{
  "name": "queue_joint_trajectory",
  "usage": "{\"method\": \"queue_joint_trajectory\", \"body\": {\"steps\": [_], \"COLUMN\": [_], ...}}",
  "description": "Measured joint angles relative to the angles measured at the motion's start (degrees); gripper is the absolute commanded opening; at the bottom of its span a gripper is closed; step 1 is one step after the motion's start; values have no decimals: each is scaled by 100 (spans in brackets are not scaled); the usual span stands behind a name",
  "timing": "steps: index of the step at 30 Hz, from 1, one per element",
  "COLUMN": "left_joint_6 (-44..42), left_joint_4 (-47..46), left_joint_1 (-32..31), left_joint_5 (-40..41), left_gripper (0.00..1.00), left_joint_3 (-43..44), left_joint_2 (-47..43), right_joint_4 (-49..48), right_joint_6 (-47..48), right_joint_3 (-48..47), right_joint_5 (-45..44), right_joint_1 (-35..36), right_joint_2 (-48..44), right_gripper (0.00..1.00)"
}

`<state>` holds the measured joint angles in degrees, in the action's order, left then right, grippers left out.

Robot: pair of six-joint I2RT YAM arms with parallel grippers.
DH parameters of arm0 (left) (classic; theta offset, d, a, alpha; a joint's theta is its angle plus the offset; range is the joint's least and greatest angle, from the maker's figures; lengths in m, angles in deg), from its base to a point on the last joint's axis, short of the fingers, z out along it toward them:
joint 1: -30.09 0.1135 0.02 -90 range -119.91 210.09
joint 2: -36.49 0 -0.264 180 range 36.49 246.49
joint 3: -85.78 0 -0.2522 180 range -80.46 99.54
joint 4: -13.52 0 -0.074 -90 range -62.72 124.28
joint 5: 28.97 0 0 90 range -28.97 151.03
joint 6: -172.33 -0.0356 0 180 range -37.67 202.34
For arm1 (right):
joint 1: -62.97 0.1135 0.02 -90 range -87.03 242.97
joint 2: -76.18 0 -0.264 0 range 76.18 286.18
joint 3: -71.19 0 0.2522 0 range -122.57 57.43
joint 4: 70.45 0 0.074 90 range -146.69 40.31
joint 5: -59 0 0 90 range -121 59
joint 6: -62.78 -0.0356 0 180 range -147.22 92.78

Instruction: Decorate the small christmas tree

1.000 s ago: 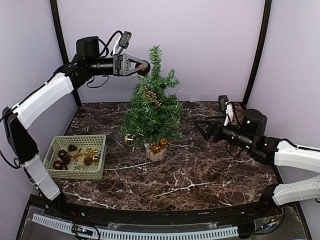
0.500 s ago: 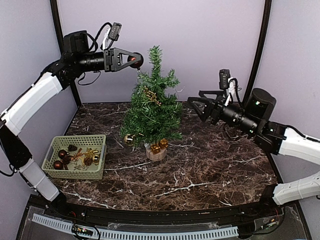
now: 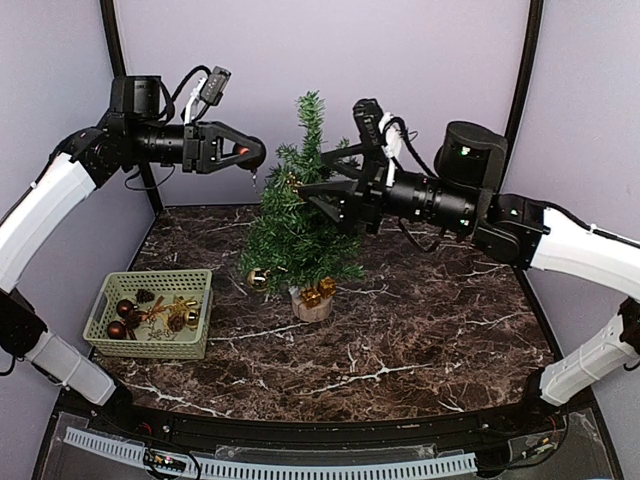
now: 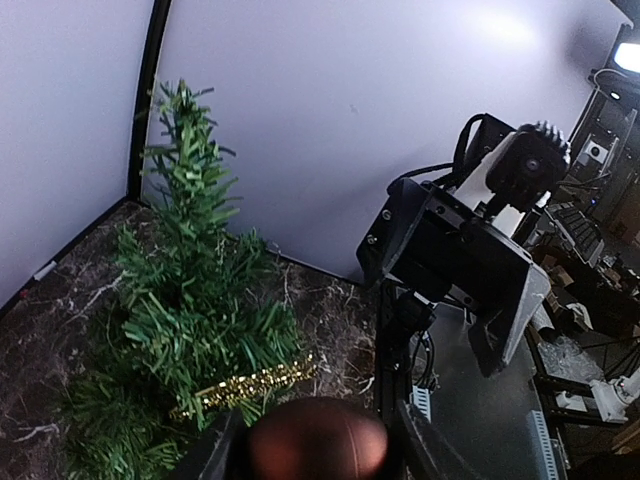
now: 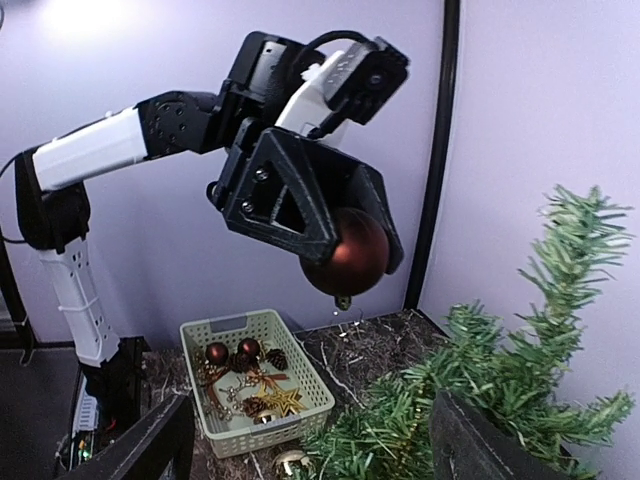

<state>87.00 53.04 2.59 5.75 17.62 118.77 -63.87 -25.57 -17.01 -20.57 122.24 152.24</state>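
Greenery of the small christmas tree (image 3: 305,225) sits directly ahead of the right gripper (image 3: 312,203). The tree is upright on its round pale stump (image 3: 311,306), which lies below that gripper's fingertips. The right gripper's jaws are spread wide, and the tree's upper-middle branches reach in between them. In the right wrist view the needles (image 5: 500,390) crowd one finger (image 5: 480,445); whether that finger actually touches them is hard to say.

A gold garland (image 3: 298,186) runs across the branches just off the right gripper's lower fingertip. Further below it, a gold bauble (image 3: 257,278) hangs from a low branch on the far side of the tree from this gripper. Small gold gift boxes (image 3: 319,291) rest against the stump.

The left gripper (image 3: 248,153) is held high, level with the tree's upper part, its tips aimed at the tree with a clear gap between. It is closed on a dark red bauble (image 5: 345,255) clamped between both fingers, the bauble's small cap (image 5: 343,299) pointing down. From the left wrist view the tree (image 4: 190,300) stands ahead of and below the bauble (image 4: 318,450).

Far beneath the left gripper a pale green basket (image 3: 155,277) sits on the dark marble table (image 3: 420,330), holding more dark baubles (image 3: 122,311) and gold trinkets (image 3: 180,312)
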Motion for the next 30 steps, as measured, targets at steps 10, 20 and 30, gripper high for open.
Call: {"method": "queue_joint_trajectory", "body": {"steps": [10,20,30], "left_joint_6": [223,619,649], "left_joint_4": [667,804,885], "left_joint_1": [-81,-365,-503], "left_joint_5": [-304,-688,-713], "left_gripper": [48,48,48], "left_joint_3": [-743,-1213,-1276], "left_joint_2": [-496,-769,-769], "right_joint_4": [354,389,238], "right_joint_6": [1333,2138,2433], "right_joint_3": [-621,-1132,-1145], "right_joint_5": [-951,-1757,-2247], "right_joint_1": [855,1266,1504], "right_joint_2": [855,1611,1711], "right_gripper": [81,75,58]}}
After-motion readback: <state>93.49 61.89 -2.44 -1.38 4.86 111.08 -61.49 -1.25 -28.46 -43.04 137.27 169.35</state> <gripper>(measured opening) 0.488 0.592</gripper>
